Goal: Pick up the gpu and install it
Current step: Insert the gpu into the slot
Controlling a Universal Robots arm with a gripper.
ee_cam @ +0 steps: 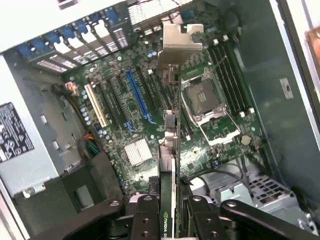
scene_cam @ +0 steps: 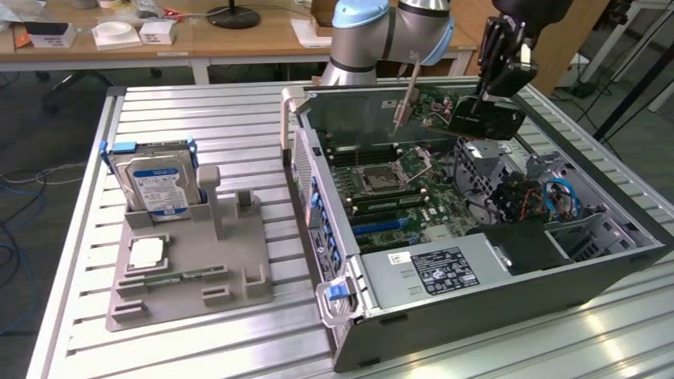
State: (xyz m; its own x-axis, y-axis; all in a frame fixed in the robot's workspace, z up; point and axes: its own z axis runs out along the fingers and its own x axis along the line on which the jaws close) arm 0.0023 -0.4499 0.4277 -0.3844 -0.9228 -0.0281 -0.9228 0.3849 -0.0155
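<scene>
From where I stand, the black robot gripper [scene_cam: 487, 99] is clamped on the green gpu card with black fan cooler and silver end bracket [scene_cam: 463, 117]. It hangs above the far end of the open grey computer case [scene_cam: 506, 308], clear of the green motherboard [scene_cam: 421, 201]. Pick-up looks done. Seating calls for its edge squared over the long blue slot [ee_cam: 136, 97].

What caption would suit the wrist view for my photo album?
The gripper holds the gpu edge-on above the motherboard inside the open computer case.
</scene>
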